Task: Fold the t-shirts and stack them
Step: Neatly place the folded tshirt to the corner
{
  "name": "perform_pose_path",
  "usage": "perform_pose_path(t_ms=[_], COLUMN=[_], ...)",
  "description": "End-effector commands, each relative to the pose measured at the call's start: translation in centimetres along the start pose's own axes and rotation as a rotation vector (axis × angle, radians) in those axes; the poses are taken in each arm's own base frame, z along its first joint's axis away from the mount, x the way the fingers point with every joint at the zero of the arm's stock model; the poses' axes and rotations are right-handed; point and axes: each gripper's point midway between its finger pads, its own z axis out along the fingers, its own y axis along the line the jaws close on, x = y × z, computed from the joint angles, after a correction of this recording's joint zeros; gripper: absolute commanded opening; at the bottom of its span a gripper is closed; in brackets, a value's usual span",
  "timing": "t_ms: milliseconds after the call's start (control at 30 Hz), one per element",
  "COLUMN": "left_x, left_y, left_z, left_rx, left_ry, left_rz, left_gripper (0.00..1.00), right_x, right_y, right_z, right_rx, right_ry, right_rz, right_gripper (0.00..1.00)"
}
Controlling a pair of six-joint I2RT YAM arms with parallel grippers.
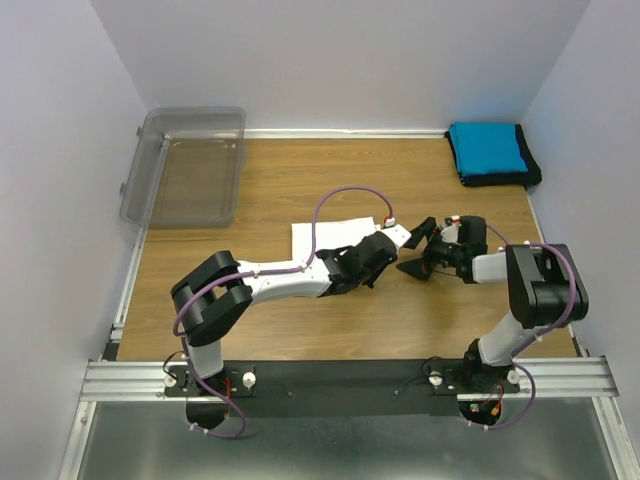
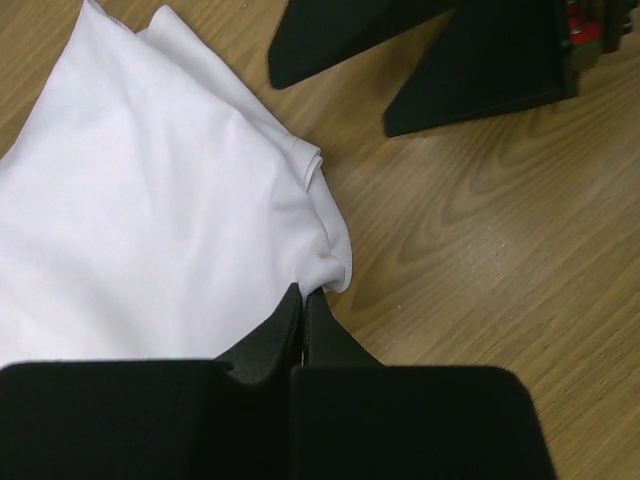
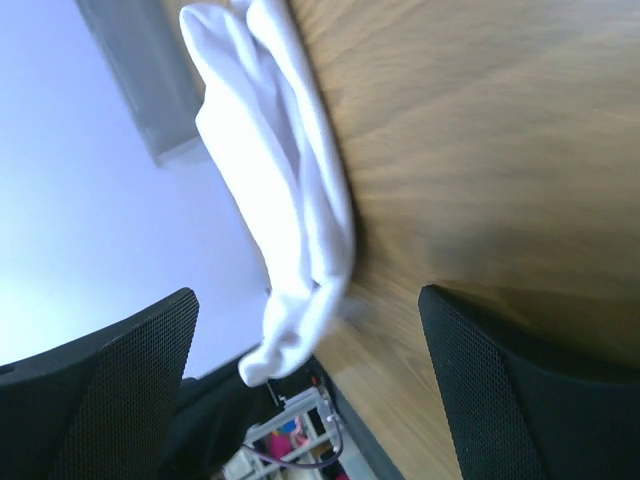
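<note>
Left wrist view, bottom centre: the left gripper [image 2: 303,298] is pinched tight on a bunched edge of the white shirt [image 2: 150,200], which lies mid-frame on the table [image 2: 500,280]. Just beyond, the right gripper [image 1: 418,248] stands wide and empty. The fold will likely go best if the edge is lifted low and carried across evenly. At upper right, the blue shirt [image 1: 487,148] sits on the black shirt [image 1: 535,172].

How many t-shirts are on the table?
3. The white t-shirt lies mid-table, pinched by the left gripper; the blue t-shirt sits folded on the black t-shirt in the far right corner. More may hide there.
</note>
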Motion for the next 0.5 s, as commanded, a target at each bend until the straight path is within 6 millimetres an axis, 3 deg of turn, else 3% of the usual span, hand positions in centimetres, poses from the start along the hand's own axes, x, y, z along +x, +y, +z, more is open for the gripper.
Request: perform_pose_path(t_ms=[0,100,300,467], left_x=[-0.7,-1.2,-2.2,-2.2], left_y=[-0.1,-0.3,-0.6,-1.6], left_z=[-0.7,-1.0,-1.8,-1.9], left_rx=[0.018,0.025,0.048,0.075], left_ry=[-0.026,-0.038,-0.071,-0.074], left_rz=[-0.031,-0.042,-0.078,-0.086], left_gripper=[0.01,0.01,0.02,0.04], right_x=[1.1,2.6,4.2,4.0], right_y=[-2.0,-1.8,-2.1,-1.6], right_z=[3.1,5.5,7.9,9.8], right_rx=[0.062,0.091,0.134,0.185], right_ry=[0.027,0.074,0.120,0.135], right_rz=[0.049,0.031,0.006,-0.112], right_gripper=[1.00,1.00,0.95,0.75])
